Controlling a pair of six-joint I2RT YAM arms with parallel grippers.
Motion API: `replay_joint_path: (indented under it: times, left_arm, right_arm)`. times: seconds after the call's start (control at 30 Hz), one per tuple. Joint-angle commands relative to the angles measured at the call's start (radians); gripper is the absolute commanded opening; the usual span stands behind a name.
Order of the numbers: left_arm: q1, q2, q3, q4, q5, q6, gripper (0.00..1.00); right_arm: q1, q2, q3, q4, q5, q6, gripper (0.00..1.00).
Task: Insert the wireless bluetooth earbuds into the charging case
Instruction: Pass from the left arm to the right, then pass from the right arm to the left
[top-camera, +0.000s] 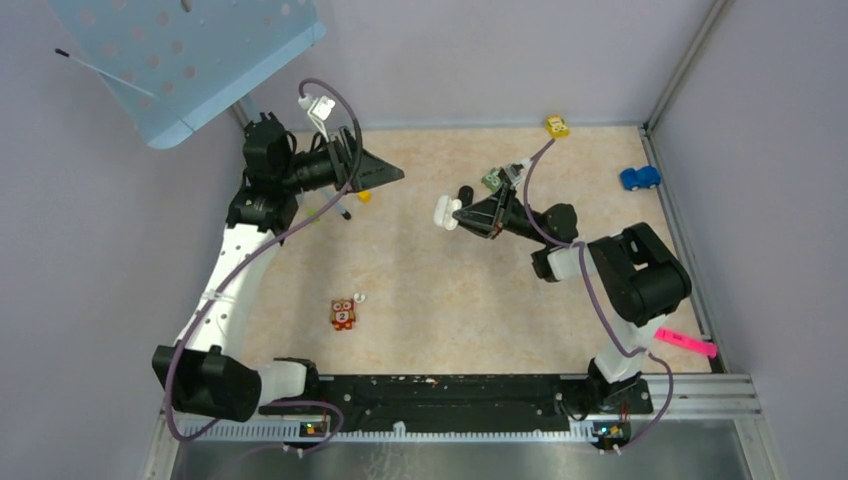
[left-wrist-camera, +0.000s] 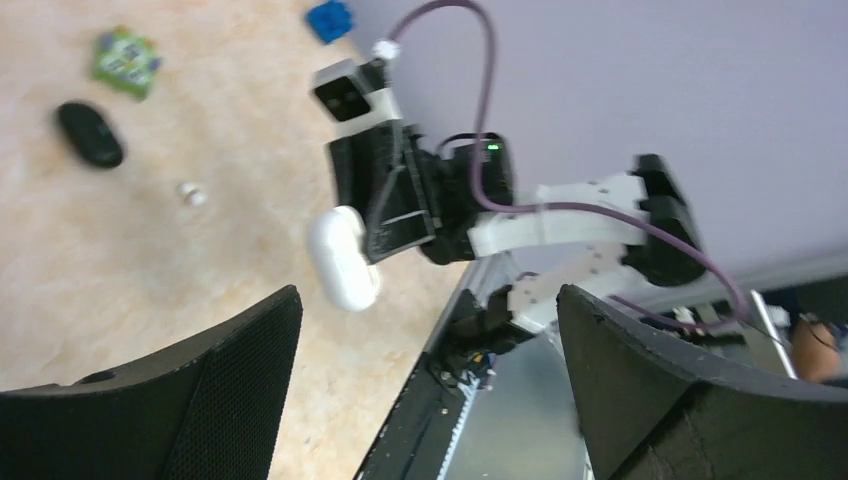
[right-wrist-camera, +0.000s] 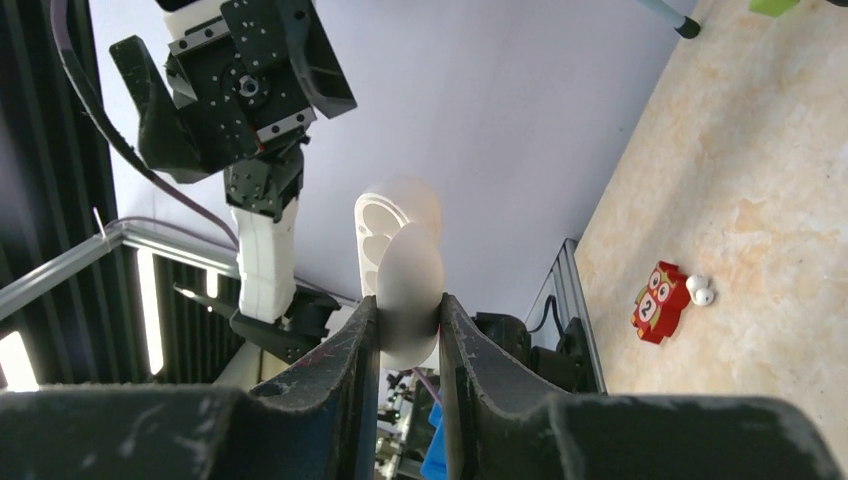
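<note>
Right tool pinching the open charging case above the table

The right tool is pressed onto the white charging case, holding it off the table near the middle, lid open and facing left. The left tool is spread wide with nothing between its fingers, raised at the far left and aimed toward the case. One white earbud lies on the table just right of an owl toy, nearer than both tools. One more white bud lies close to a black oval object
</note>
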Motion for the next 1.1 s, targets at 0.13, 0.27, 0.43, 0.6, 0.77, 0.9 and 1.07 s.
replay_joint_path:
  times: [0.13,0.27,0.43,0.6,0.77,0.9,1.07]
  left_arm:
    - [-0.224,0.095,0.129,-0.496,-0.443,0.288,0.99]
    - [-0.308,0.141,0.219,-0.539,-0.565,0.287,0.99]
    - [-0.351,0.207,0.292,-0.612,-0.647,0.323,0.92]
    - [-0.408,0.256,0.322,-0.626,-0.699,0.322,0.84]
    - [-0.443,0.293,0.351,-0.633,-0.739,0.326,0.77]
    - [-0.459,0.314,0.363,-0.635,-0.740,0.334,0.72]
    - [-0.462,0.314,0.360,-0.633,-0.756,0.335,0.64]
  right_arm:
    - [0.006,-0.049,-0.037,0.221,-0.012,-0.013,0.03]
    - [0.006,-0.049,-0.037,0.222,-0.011,-0.013,0.03]
    - [0.012,-0.040,-0.025,0.222,-0.011,-0.012,0.03]
    - [0.017,-0.034,-0.018,0.222,-0.013,-0.010,0.03]
    - [0.020,-0.032,-0.018,0.222,-0.013,-0.010,0.03]
    - [0.023,-0.029,-0.012,0.222,-0.014,-0.007,0.03]
    - [0.024,-0.029,-0.008,0.222,-0.015,-0.005,0.03]
